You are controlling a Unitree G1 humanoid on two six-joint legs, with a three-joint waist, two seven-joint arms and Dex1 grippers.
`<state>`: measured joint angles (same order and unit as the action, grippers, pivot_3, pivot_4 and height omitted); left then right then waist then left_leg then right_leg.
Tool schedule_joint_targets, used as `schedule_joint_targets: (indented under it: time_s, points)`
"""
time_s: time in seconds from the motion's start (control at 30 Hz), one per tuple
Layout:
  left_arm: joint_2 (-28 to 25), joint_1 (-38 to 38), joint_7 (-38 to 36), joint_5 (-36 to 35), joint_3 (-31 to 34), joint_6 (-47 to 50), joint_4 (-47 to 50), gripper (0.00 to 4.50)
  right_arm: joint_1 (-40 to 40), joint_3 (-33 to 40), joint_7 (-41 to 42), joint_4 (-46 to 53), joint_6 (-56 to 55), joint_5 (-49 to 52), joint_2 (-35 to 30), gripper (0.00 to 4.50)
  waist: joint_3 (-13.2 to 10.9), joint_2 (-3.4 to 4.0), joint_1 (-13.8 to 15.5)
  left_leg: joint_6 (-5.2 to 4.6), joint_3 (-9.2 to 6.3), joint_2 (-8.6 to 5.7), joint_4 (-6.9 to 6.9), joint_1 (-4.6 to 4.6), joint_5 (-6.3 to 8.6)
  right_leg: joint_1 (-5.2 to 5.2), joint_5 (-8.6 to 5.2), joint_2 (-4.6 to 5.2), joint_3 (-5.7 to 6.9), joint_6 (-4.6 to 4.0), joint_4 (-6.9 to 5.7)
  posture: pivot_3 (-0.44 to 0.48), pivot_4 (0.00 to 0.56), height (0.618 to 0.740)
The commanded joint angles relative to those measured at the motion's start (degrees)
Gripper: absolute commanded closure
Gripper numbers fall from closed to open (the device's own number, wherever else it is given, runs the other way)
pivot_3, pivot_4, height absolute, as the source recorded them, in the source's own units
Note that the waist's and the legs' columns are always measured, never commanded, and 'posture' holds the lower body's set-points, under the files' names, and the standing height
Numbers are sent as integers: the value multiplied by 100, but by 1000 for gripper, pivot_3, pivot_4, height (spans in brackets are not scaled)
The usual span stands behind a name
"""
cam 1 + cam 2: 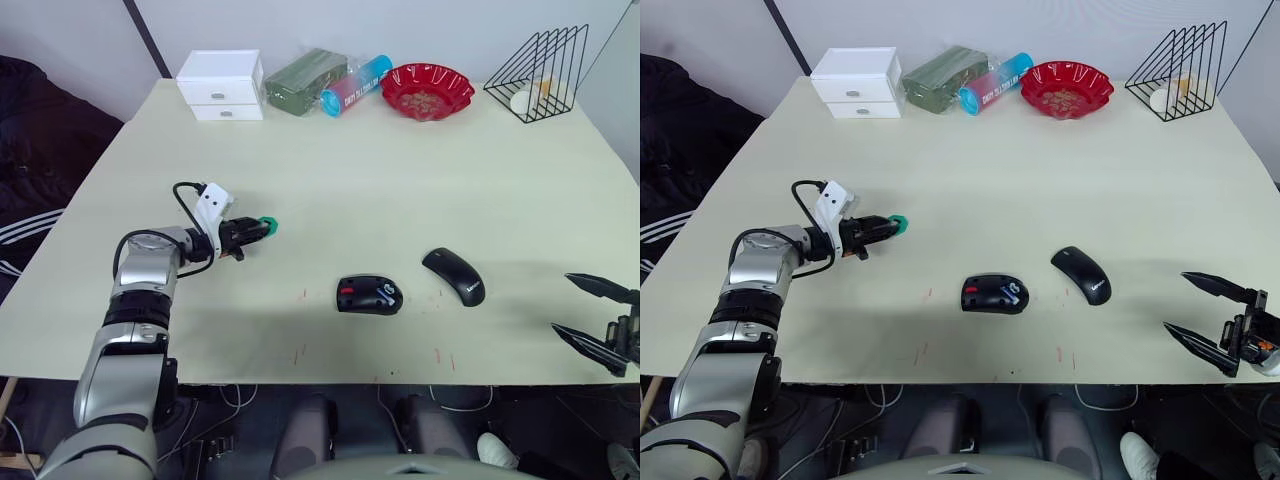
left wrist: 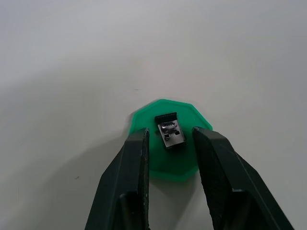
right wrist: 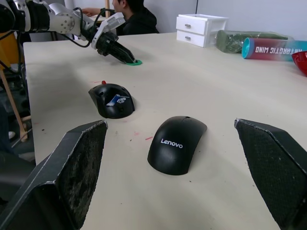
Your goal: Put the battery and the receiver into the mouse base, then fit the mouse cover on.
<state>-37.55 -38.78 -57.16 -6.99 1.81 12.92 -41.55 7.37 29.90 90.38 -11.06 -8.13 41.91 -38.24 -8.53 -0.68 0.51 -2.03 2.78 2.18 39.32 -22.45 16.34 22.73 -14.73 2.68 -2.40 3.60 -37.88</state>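
The small black receiver [image 2: 170, 132] lies on a green disc [image 2: 165, 168] on the table's left side. My left gripper [image 1: 262, 228] is open, one finger on each side of the receiver, with a small gap on both sides. The mouse base [image 1: 369, 295], black with red marks, sits near the front middle of the table. A blue-and-white object [image 3: 116, 99], probably the battery, lies in its compartment. Just right of the base lies the glossy black mouse cover [image 1: 454, 276]. My right gripper [image 1: 560, 302] hangs open and empty at the front right, apart from the cover.
Along the back edge stand a white drawer box [image 1: 221, 84], a green pack [image 1: 305, 78], a blue tube [image 1: 356, 84], a red bowl [image 1: 428, 90] and a black wire rack [image 1: 540, 70]. A person [image 3: 129, 12] sits beyond the table's left end.
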Motion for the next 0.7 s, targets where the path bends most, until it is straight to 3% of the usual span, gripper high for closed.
schedule_joint_targets:
  time_s: [0.03,0.1,0.7]
  points:
    - [19,184,13,56,-63,187,-99,3809,-34,72,17,100,-38,53,-32,0,1,1,1,0,0,0,0,0,0,0,0,0,0,0,0,0,150,740]
    - [4,194,11,78,-78,166,-95,4427,-34,73,18,103,-36,52,-31,0,1,1,4,0,0,0,0,1,0,0,0,0,0,0,0,0,150,740]
    - [-308,-56,-316,176,-148,-204,-80,4424,-114,55,149,143,30,146,-26,0,-1,-1,-1,0,2,0,0,-1,0,0,0,0,1,0,1,0,150,740]
